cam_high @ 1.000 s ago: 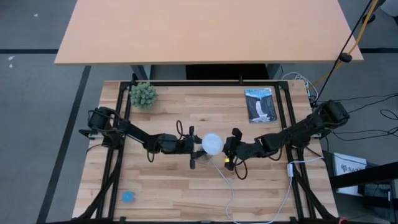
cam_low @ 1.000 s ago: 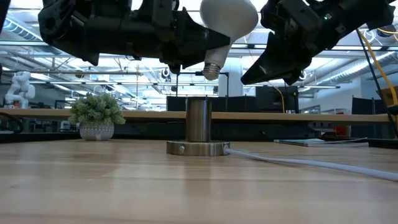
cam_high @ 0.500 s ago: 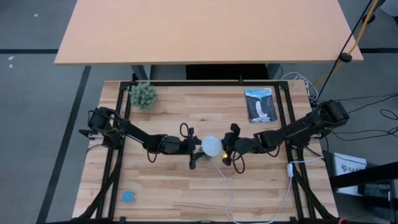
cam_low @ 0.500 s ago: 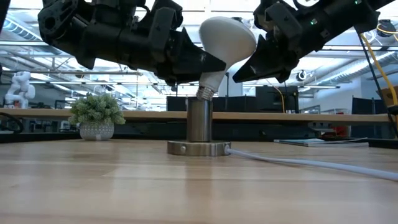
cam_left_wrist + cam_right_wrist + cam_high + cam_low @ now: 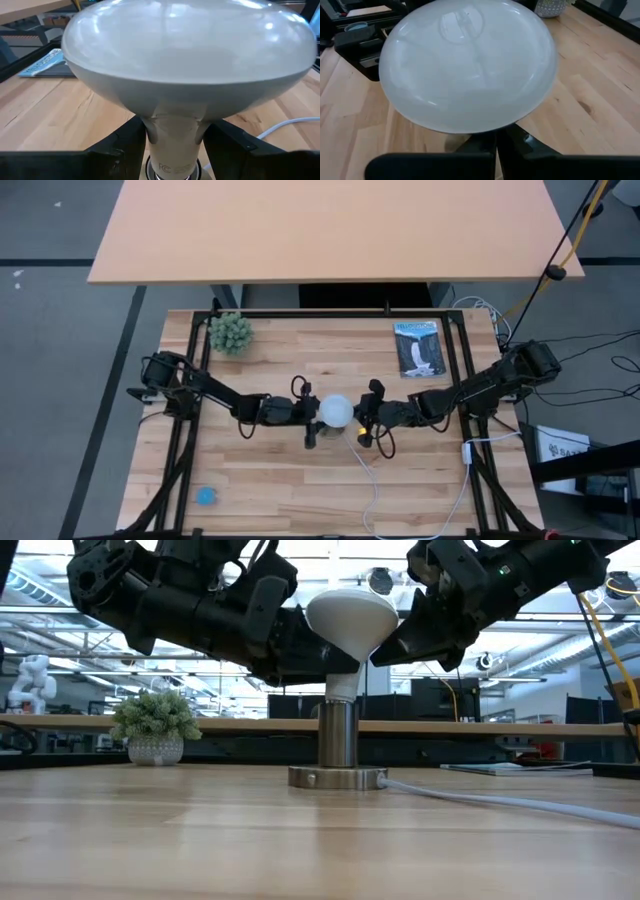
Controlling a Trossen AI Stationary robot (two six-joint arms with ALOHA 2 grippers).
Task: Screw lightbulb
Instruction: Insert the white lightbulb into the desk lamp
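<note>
The white lightbulb (image 5: pixel 350 618) stands upright with its base in the round metal socket (image 5: pixel 338 736), whose disc foot (image 5: pixel 338 778) rests on the wooden table near its middle. From above the bulb shows as a white dome (image 5: pixel 335 410). My left gripper (image 5: pixel 316 417) is at the bulb's left side, part open around the bulb. My right gripper (image 5: pixel 362 416) is shut just right of the dome (image 5: pixel 470 65); I cannot tell whether it touches the dome. My left gripper pinches the bulb's narrow neck (image 5: pixel 175 135) between its two fingers (image 5: pixel 125 147), just below the dome. The fingers come about level from the table's left. The bulb stands upright, its lower end in the socket.
A white cord (image 5: pixel 368 480) runs from the socket toward the near edge. A small potted plant (image 5: pixel 230 332) stands at the far left, a booklet (image 5: pixel 418 347) lies at the far right, and a small blue disc (image 5: pixel 206 496) lies at the near left.
My left gripper has gone down with the bulb and turned it from tilted to upright, so its base now sits in the socket. The socket has slid a little toward the table's right. My right gripper has barely moved.
</note>
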